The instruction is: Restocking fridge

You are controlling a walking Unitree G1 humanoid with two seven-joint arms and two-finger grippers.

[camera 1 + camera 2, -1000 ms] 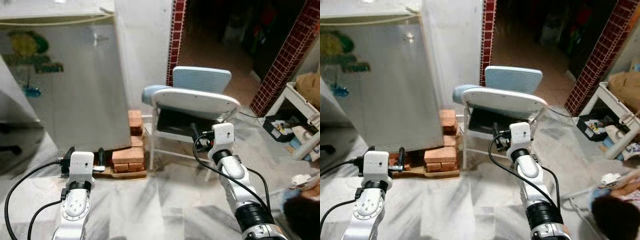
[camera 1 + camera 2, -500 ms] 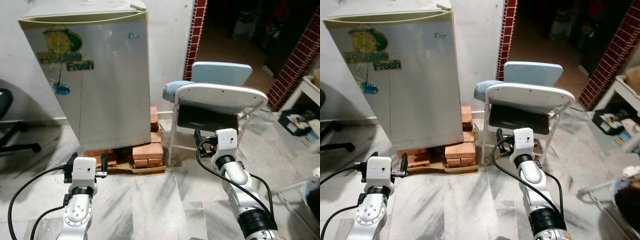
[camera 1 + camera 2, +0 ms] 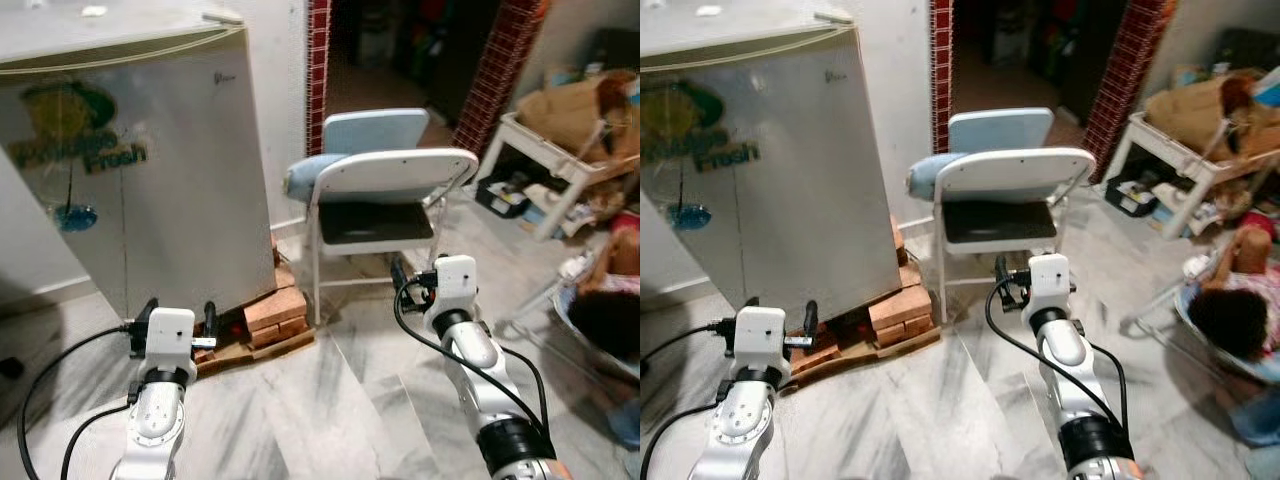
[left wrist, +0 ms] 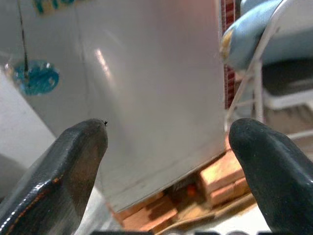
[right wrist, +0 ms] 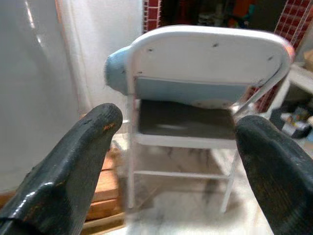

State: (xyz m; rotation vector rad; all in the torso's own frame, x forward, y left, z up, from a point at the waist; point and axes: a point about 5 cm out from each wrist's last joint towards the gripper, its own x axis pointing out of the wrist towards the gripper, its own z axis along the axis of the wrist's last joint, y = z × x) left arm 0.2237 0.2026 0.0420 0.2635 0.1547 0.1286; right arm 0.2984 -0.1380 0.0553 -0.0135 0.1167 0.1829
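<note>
Before the shut fridge [image 3: 130, 170], whose blurred sticker still reads "Fresh", both grippers hold their jaws wide, empty.

Silver fridge [image 3: 150, 170], white chair [image 3: 385, 180]

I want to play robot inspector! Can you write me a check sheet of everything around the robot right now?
Surface: grey marble floor, bare in front of the robot.
Job's things: silver fridge, door shut, standing on bricks and a wooden board; no food to stock seen.
Clutter: white folding chair with a blue cushion beside the fridge; white rack piled with bags to the right.
Grippers: left gripper open, empty, facing the fridge; right gripper open, empty, facing the chair.
Cables: black cables looping off both arms.
Surroundings: red brick pillars, a dark doorway, a person low on the right.
</note>
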